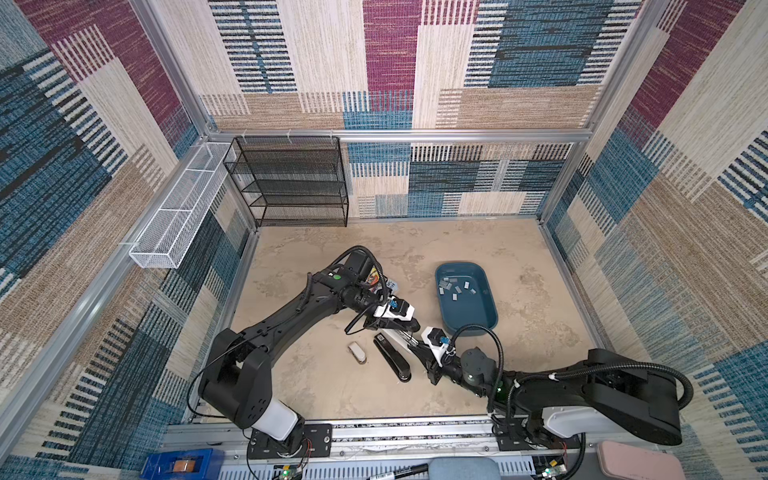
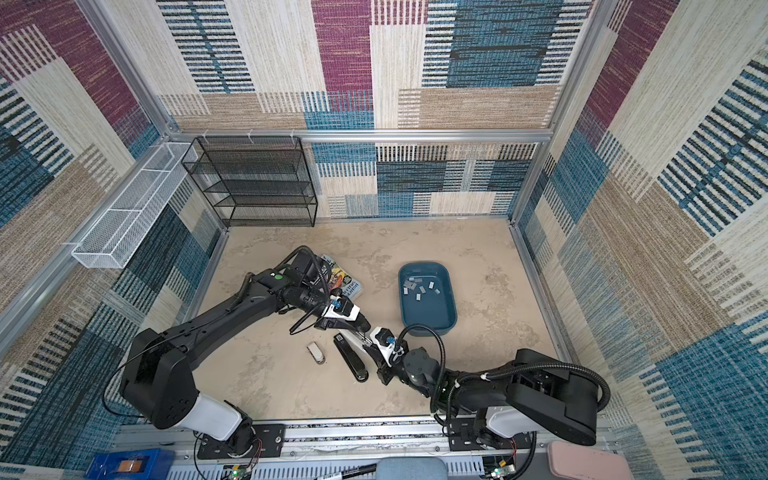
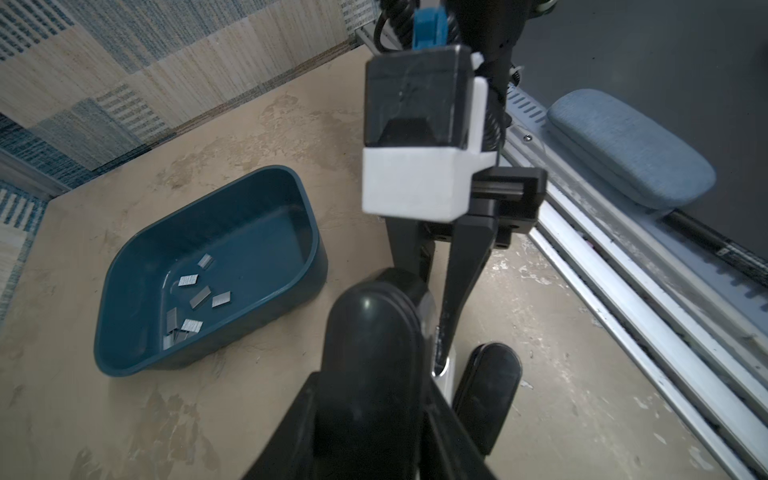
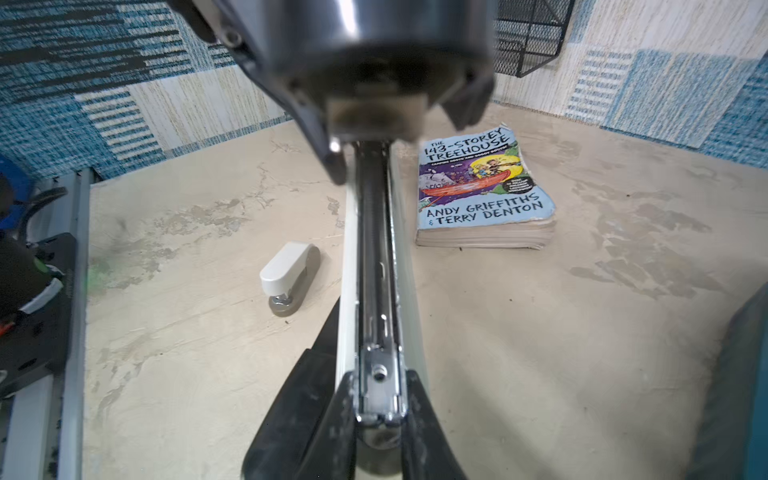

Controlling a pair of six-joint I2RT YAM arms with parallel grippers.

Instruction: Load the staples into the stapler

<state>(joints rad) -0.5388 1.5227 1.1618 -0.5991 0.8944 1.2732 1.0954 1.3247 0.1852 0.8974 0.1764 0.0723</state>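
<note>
A long white stapler (image 1: 397,334) with its metal channel (image 4: 376,257) laid bare is held off the table between my two grippers. My right gripper (image 4: 379,386) is shut on the channel's near metal end. My left gripper (image 3: 436,332) is at the far end, jaws a little apart, with the stapler's black end (image 3: 444,372) between the fingers. The staples (image 1: 457,287) are several small grey strips lying loose in a dark blue tray (image 1: 441,316) to the right of both grippers. In the left wrist view the staples (image 3: 195,297) sit towards one end of the tray (image 3: 208,359).
A black stapler (image 1: 392,357) and a small white stapler (image 1: 357,352) lie on the table just left of the held one. A paperback book (image 4: 482,187) lies behind, under the left arm. A black mesh shelf (image 1: 291,183) stands at the back left.
</note>
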